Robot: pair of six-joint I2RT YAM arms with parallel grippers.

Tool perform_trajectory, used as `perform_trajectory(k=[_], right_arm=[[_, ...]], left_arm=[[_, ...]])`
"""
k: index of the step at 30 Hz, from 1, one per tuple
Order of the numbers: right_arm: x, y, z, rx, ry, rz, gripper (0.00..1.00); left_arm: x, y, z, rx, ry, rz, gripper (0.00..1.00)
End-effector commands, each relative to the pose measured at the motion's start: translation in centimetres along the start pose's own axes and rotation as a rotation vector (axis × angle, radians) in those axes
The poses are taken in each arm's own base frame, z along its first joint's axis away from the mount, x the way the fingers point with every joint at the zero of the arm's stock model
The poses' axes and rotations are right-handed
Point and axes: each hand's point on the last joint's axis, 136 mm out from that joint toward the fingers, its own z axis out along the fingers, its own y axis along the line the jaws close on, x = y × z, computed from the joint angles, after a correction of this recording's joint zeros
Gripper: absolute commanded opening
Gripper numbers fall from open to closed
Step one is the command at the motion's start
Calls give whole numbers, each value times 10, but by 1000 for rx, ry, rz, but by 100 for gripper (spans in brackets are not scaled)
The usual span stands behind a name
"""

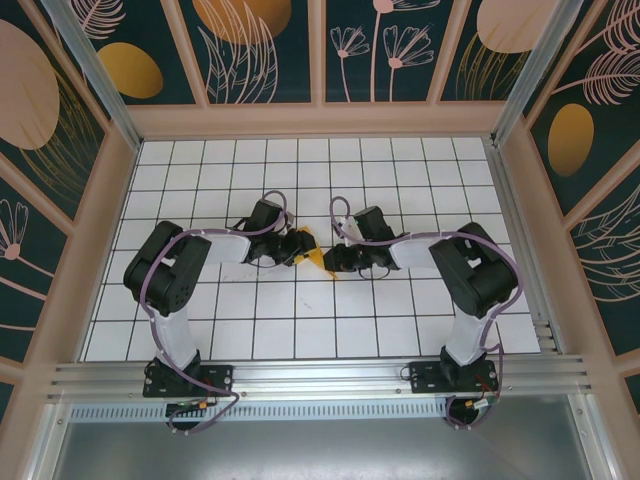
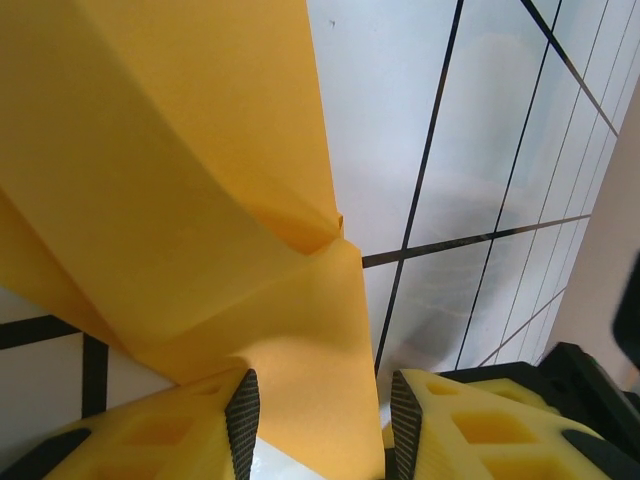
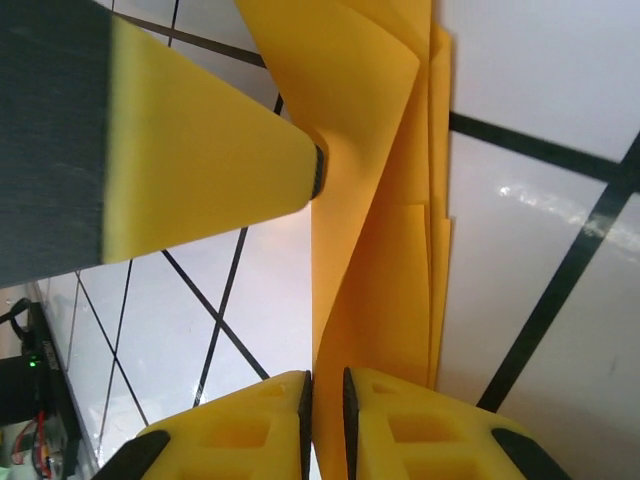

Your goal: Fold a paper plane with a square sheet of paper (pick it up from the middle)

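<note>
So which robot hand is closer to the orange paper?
Right, just barely: the right gripper has the folded paper between its part-open fingers. The left gripper has its fingers parted around the paper, one fingertip touching it.

Left end effector (image 1: 300, 248) and right end effector (image 1: 333, 263) crowd the paper (image 1: 314, 257); table (image 1: 300, 330) around them lies free.

- White table (image 1: 300, 330) with black grid lines, under the left gripper (image 1: 298, 247) and right gripper (image 1: 336, 262).
- Dark green wall panels (image 1: 262, 60) with orange ovals and pale leaves, beyond and beside them.
- Aluminium rail (image 1: 320, 376), nearer than both.
</note>
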Motion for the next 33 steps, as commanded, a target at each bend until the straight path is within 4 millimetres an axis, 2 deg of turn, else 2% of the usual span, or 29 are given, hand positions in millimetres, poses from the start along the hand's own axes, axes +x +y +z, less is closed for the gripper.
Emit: perform_trajectory(k=[1,11,23,33], right_arm=[[-5,8,-4,43,-6,-119,18],[-2,2,5,90,20,-161,19],[2,-9,6,106,16,-140,14],[10,-8,13,73,58,-139,18]], left_arm=[[-6,46,9,-160,-38,-34,43],[-6,48,9,-167,-34,-37,43],[-7,44,9,-162,-35,-28,44],[-7,44,9,-162,-35,-27,43]])
